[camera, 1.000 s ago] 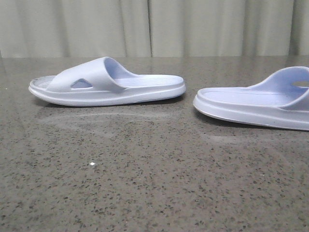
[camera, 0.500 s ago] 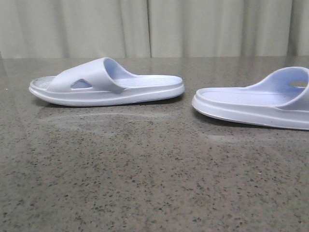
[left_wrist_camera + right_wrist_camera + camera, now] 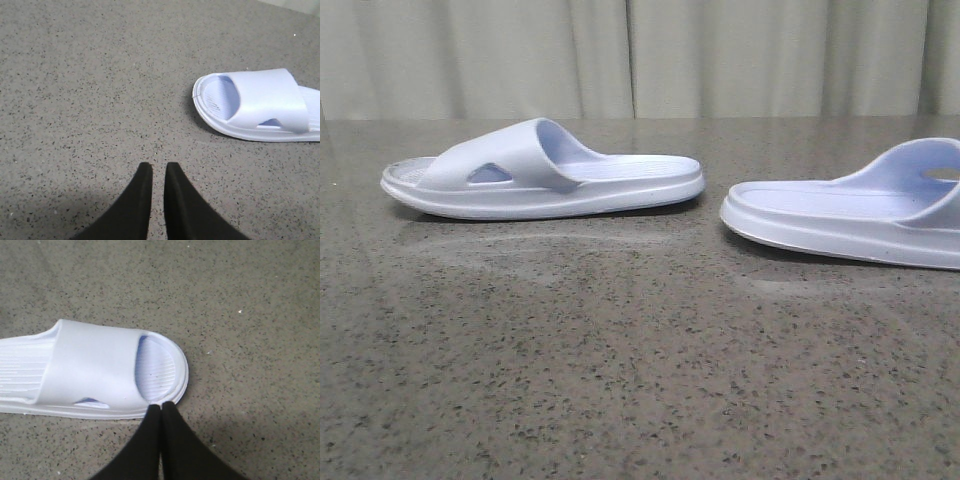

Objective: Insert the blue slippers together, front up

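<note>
Two pale lavender-blue slippers lie sole-down on the dark speckled table. In the front view the left slipper [image 3: 540, 175] lies sideways with its toe to the left, and the right slipper [image 3: 840, 215] is cut off by the right edge. No gripper shows in the front view. In the left wrist view my left gripper [image 3: 159, 167] is empty, its black fingers almost together with a thin gap, well apart from the left slipper [image 3: 260, 102]. In the right wrist view my right gripper [image 3: 161, 405] is shut and empty, its tips at the toe rim of the right slipper [image 3: 95, 370].
The speckled stone table [image 3: 640, 380] stretches bare in front of the slippers. A pale curtain [image 3: 640, 55] hangs behind the table's far edge.
</note>
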Motion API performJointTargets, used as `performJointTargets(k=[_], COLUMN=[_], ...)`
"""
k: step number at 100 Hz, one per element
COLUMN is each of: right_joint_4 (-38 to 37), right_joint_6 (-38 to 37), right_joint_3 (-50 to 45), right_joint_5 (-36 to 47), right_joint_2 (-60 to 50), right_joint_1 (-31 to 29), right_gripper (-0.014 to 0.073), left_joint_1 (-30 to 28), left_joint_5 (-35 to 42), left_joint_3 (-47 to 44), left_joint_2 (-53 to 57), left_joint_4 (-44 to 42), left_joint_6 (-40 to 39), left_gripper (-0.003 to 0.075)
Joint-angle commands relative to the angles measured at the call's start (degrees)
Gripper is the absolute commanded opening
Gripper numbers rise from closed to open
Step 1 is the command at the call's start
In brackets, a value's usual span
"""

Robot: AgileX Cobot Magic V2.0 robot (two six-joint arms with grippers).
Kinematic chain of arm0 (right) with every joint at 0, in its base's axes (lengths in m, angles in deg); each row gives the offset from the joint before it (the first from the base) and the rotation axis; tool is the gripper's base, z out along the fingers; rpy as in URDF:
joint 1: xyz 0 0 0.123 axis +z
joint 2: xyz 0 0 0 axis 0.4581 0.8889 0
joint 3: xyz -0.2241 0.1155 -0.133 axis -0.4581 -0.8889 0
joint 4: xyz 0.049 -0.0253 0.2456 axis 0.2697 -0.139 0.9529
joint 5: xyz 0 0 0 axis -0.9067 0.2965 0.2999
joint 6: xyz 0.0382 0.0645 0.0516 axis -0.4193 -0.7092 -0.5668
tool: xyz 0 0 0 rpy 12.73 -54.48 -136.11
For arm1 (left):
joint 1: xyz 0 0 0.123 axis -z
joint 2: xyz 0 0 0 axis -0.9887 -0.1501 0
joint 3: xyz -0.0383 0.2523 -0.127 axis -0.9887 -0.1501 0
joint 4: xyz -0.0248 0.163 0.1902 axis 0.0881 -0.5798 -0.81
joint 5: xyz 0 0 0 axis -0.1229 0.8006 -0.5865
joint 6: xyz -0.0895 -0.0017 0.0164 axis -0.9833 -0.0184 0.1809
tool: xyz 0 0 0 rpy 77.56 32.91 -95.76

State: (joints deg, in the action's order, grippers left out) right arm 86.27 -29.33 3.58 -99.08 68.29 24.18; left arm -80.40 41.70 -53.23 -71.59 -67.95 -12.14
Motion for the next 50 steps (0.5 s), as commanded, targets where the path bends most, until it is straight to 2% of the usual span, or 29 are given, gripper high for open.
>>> performJointTargets(k=[1, 11, 21, 28, 50], right_joint_4=[-1.14, -1.14, -1.14, -1.14, -0.74], right_joint_6=[0.63, 0.63, 0.63, 0.63, 0.63], right_joint_3=[3.87, 6.31, 9.21, 11.28, 15.44], right_joint_5=[0.84, -1.67, -4.09, -6.04, -8.17], right_joint_2=[3.91, 7.59, 10.95, 13.29, 21.29], right_joint_1=[0.03, 0.03, 0.03, 0.03, -1.52], right_gripper=[-0.0057, 0.0049, 0.0218, 0.0294, 0.0313], left_joint_1=[0.22, 0.22, 0.22, 0.22, 0.22], left_joint_5=[3.95, 4.07, 3.95, 3.66, 0.1], left_joint_3=[2.06, 2.06, 2.41, 3.14, 7.78], left_joint_2=[-1.85, -3.57, -5.29, -6.86, -13.7], left_joint_4=[2.64, 7.69, 12.72, 14.68, 17.13], left_joint_6=[1.11, 5.01, 9.3, 11.28, 14.46], left_gripper=[0.0048, 0.0118, 0.019, 0.0227, 0.0328])
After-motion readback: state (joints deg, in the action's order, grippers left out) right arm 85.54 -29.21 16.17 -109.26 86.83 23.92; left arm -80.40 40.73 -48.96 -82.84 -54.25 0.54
